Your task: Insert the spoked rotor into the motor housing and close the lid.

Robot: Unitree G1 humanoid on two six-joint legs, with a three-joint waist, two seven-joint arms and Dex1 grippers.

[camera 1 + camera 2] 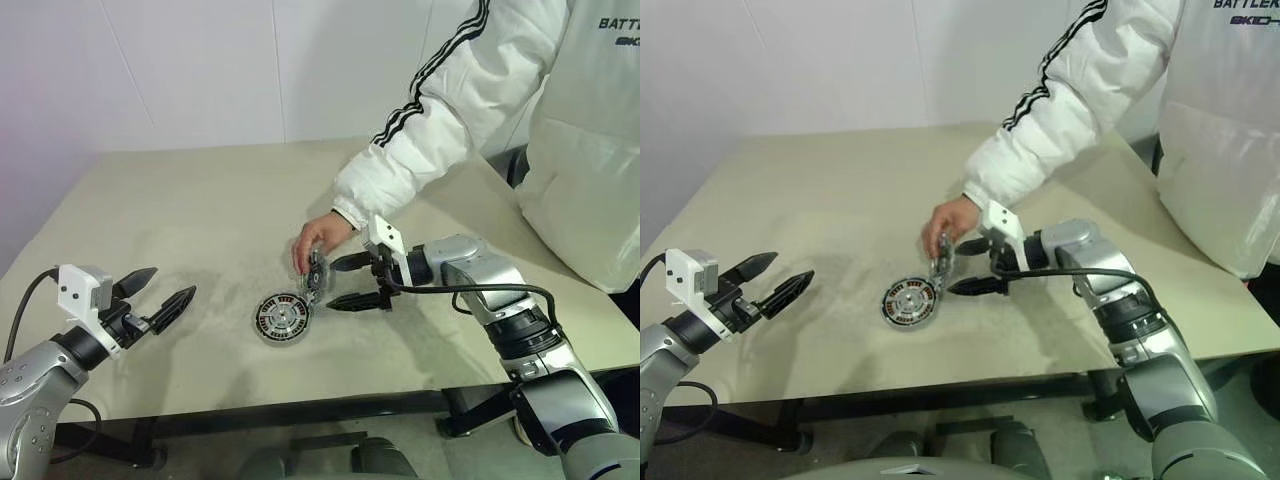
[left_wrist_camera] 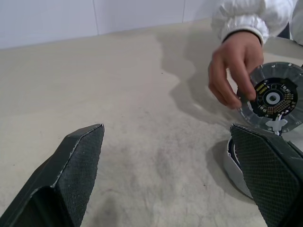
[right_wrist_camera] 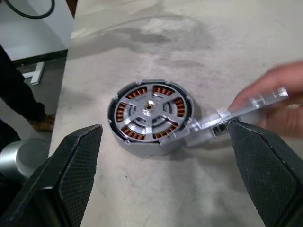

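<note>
The motor housing (image 3: 124,113), round with copper windings, lies flat mid-table (image 1: 281,318). A silvery spoked rotor (image 3: 150,109) sits inside it, over the windings. A person's hand (image 1: 322,236) holds the lid (image 2: 284,78) tilted up on edge right beside the housing, its lower edge at the housing's rim. My right gripper (image 1: 332,284) is open and points at the lid and housing, one finger above and one below, holding nothing. My left gripper (image 1: 174,281) stands open and empty well left of the housing.
A person in a white jacket (image 1: 560,120) stands at the table's far right, with an arm reaching over the tabletop (image 1: 200,200). The table's front edge (image 1: 300,405) runs just below my arms. A black cable (image 1: 500,290) loops along my right forearm.
</note>
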